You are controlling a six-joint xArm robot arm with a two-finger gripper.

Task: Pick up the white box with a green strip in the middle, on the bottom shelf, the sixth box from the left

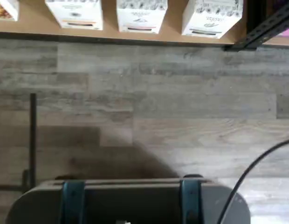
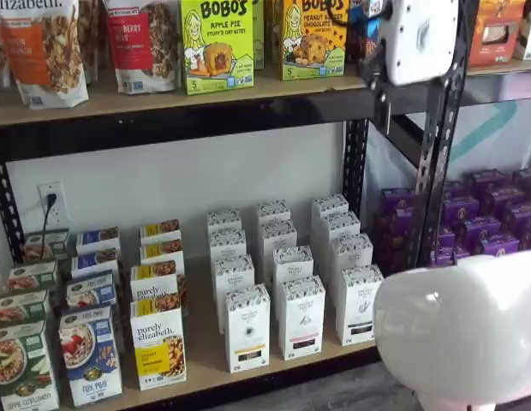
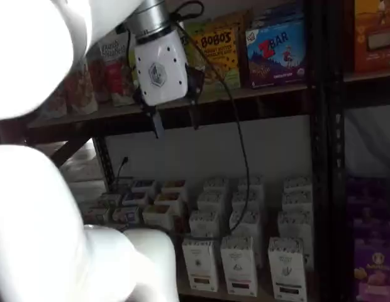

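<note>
White box (image 2: 359, 306) w/ the dark greenish strip stands front-right on the bottom shelf (image 2: 205, 364), just beside its pinkish-strip twin (image 2: 301, 317). We judge approach hasn't begun: fingers (image 3: 175, 121) hang released, well above, nothing held. We'd descend, line up on that end carton, avoid the twin. Tall, slim; speckled band round top, small emblem.

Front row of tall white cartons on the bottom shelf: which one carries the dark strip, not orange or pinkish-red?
The white box at the right end of that front row, nearest the black upright. Its low label strip is dark; the middle carton's is pinkish-red, the left carton's orange.
</note>
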